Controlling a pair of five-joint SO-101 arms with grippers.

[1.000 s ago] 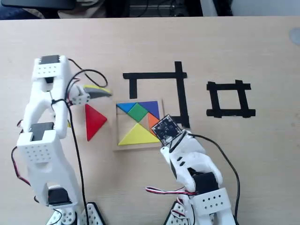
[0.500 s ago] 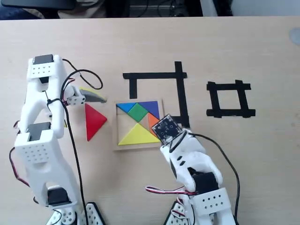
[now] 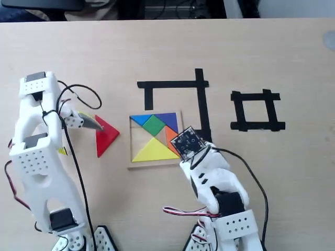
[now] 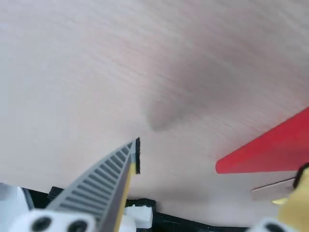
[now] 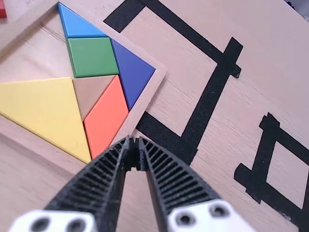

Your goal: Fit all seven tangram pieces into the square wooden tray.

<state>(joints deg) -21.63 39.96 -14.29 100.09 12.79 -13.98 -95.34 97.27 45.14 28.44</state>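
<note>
In the tray point(image 3: 135, 137), seemingly six pieces point(image 3: 154, 124)

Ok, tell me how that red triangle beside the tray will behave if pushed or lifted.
The red triangle looks like a flat, rigid slab, so it should stay stiff and not roll. Lying on the smooth table, it would probably slide or spin when pushed off-centre. Its thin edges likely give the left gripper little to pinch.

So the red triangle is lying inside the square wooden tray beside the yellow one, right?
Not quite. The red triangle lies outside the square wooden tray, on the light wooden table just beside it. The high view shows this.
</note>
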